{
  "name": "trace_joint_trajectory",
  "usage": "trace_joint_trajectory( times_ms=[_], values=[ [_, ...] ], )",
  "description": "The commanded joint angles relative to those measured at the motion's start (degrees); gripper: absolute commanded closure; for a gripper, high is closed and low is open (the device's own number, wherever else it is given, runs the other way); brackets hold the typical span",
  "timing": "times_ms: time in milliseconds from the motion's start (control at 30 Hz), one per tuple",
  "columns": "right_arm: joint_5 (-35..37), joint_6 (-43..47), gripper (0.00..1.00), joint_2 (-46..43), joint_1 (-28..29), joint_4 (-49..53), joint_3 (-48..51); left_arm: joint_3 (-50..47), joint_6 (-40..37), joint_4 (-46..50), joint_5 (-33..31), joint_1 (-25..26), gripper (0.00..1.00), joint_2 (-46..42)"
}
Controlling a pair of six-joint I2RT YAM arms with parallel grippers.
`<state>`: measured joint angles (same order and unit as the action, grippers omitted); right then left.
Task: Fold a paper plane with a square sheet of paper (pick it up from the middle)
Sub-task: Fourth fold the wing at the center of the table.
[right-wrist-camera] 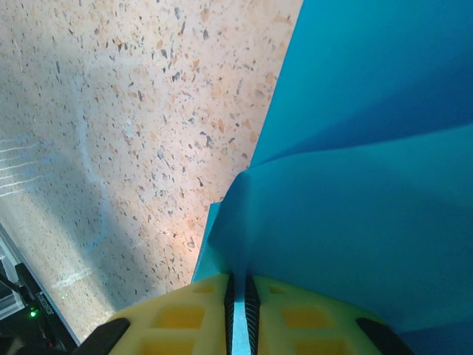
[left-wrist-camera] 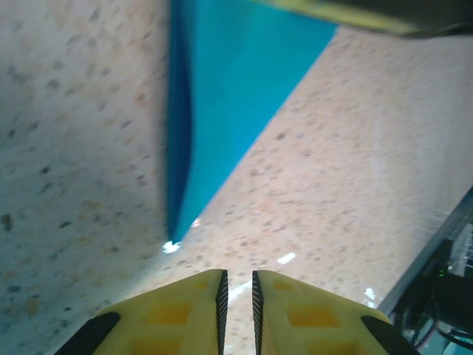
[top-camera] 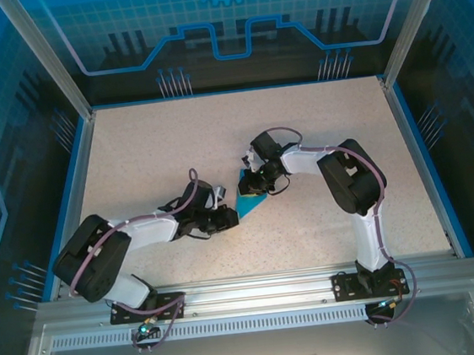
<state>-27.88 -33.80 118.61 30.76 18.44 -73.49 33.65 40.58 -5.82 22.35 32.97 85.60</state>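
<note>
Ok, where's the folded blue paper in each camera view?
Top external: folded blue paper near the middle of the picture.
Left wrist: upper middle, tapering to a tip ahead of the left hand.
Right wrist: right half, pinched in the right hand.
Shared landmark: the speckled tabletop under it.

- The far quarter of the table (top-camera: pixel 215 129) is left bare, so free passage is offered from side to side.
- The middle is blocked by the paper plane (top-camera: pixel 250 201), with the left gripper (top-camera: pixel 229 217) just beside its near tip and the right gripper (top-camera: pixel 254 182) pinched on a raised fold.
- Only a narrow strip of bare table is left between the left fingertips and the tip.
- The near corners are crossed by the left arm (top-camera: pixel 141 234) and the right arm (top-camera: pixel 347 174).
- The sides are bounded by a blue rim (top-camera: pixel 423 166).
</note>
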Motion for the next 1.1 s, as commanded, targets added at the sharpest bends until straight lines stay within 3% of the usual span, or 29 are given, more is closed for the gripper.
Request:
trace_joint_trajectory(
  times_ms=[0,267,700,1067],
  values=[
    [3.99,0.66,0.83,3.3,-0.13,4.15,0.63,5.11,-0.59,1.38,0.13,-0.95,0.78,0.21],
    [3.8,0.36,0.83,3.07,-0.07,3.78,0.82,11.78,-0.93,-0.5,0.3,-1.02,0.79,10.21],
    [4.05,0.4,0.83,2.86,0.0,4.31,0.72,3.5,1.61,-4.99,-0.28,-1.04,0.83,17.68],
    [4.19,-0.56,0.83,2.94,0.12,2.3,2.05,2.91,0.91,-4.5,-0.46,-1.02,0.87,19.88]
  ],
)
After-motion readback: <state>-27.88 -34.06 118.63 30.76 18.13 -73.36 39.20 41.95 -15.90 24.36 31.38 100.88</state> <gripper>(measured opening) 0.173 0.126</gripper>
